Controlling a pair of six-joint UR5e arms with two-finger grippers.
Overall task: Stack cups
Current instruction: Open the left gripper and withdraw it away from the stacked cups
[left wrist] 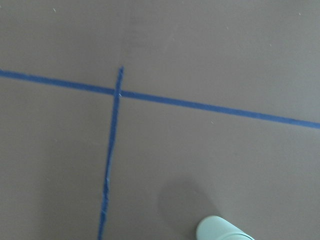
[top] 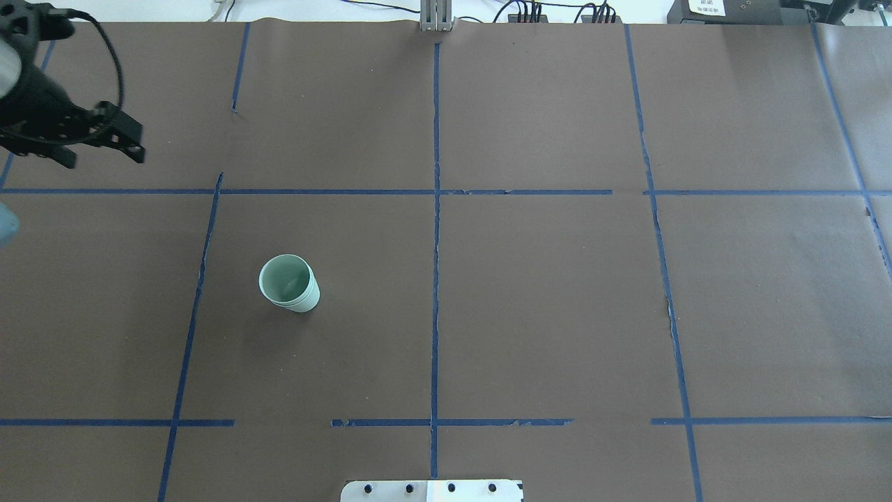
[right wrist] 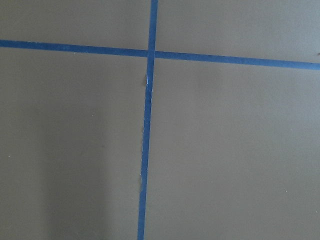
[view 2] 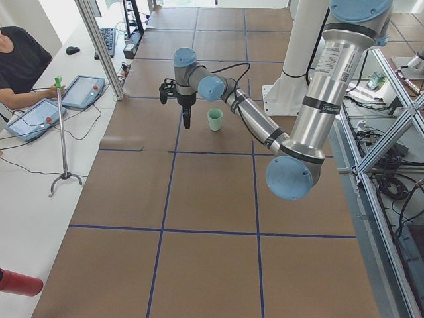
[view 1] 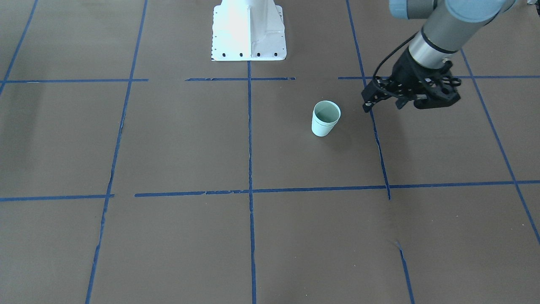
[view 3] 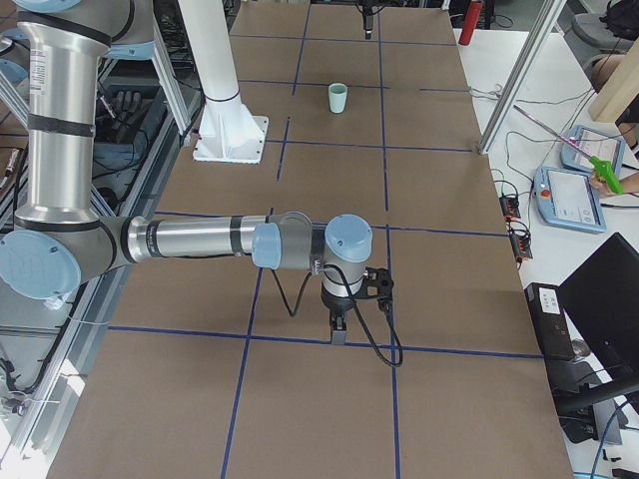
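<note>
near the left hand [view 1: 382,104] stand cups [view 1: 325,118]

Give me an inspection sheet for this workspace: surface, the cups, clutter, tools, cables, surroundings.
Surface: brown paper-covered table gridded with blue tape lines, torn in spots.
Job's things: two pale mint-green tapered cups, one apparently nested in the other, upright, standing free.
Clutter: nothing seen.
Grippers: left tool open, empty, beside the cups, not touching them; right tool over bare table far from the cups, open or shut cannot be told.
Cables: black cable loops along the left wrist; second black cable hangs at the right wrist.
Surroundings: white robot pedestal; seated operator at a side desk.
</note>
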